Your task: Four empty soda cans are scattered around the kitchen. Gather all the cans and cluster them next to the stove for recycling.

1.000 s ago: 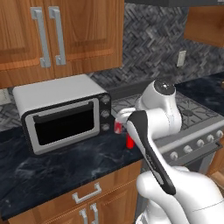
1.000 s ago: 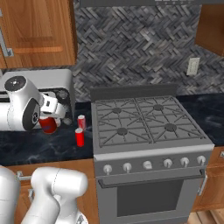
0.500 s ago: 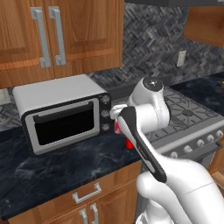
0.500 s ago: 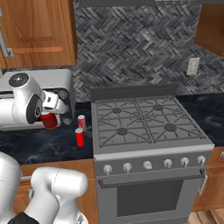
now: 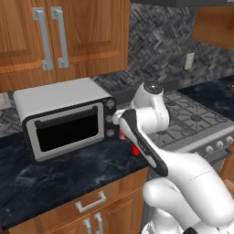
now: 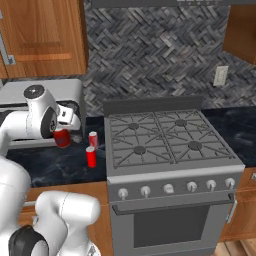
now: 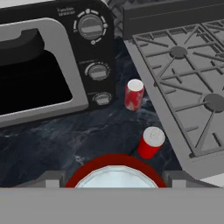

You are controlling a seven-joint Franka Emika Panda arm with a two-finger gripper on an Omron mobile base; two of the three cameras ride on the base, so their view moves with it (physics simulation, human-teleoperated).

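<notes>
My gripper point(image 6: 63, 134) is shut on a dark red soda can point(image 6: 62, 138) and holds it just above the black counter, in front of the toaster oven. In the hand view that can's silver top point(image 7: 114, 175) sits between my fingertips at the bottom edge. Two more soda cans stand upright on the counter beside the stove point(image 6: 170, 145): a red-and-white one point(image 7: 134, 95) point(image 6: 93, 139) nearer the wall and a plain red one point(image 7: 151, 142) point(image 6: 91, 157) nearer the front edge. In the left base view my gripper point(image 5: 121, 130) is partly hidden by the arm, with the plain red can point(image 5: 135, 149) just below it.
A silver toaster oven point(image 5: 59, 121) with a dark door and three knobs stands on the counter left of the cans. The stove's left edge and grates point(image 7: 183, 74) lie right of them. Wooden cabinets hang above; a wall socket point(image 6: 220, 76) is behind the stove.
The wrist has swung a little to the left towards the toaster oven, and the held can has shifted slightly with it. The two standing cans have not moved.
</notes>
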